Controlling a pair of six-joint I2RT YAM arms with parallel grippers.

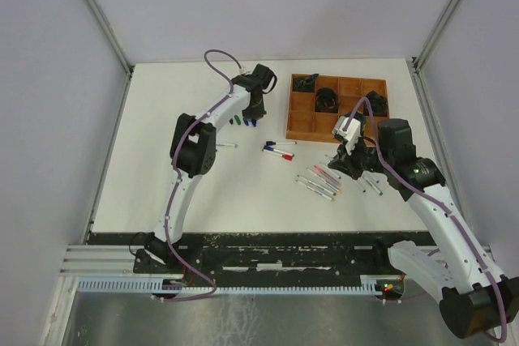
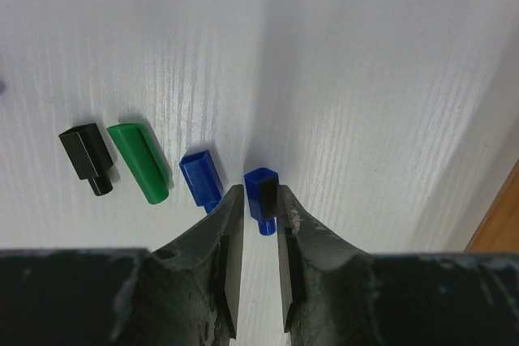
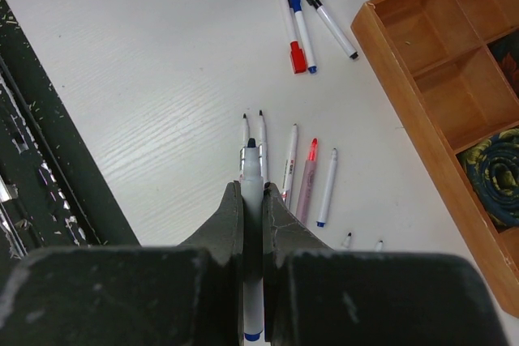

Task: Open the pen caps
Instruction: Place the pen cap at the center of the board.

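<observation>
Plain white tabletop [image 2: 365,54], and at the bottom of the left wrist view the left pincer [image 2: 259,200] stands a crack open around a blue cap [image 2: 261,180] lying at the end of a row of caps [image 2: 139,161]. Lift off crooked and a finger could flick it away. Right pincer [image 3: 252,192] is clamped on a bare-tipped pen [image 3: 252,160], which only its own wrist view shows clearly.

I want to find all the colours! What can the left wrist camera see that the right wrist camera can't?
Only left wrist: stubby plastic caps: black cap, green cap, blue cap, another blue cap between the fingers of the left hand. Only right wrist: the right hand gripping a slim white-grey pen, more pens lying loose. Both: the white table and brown wooden tray.
</observation>
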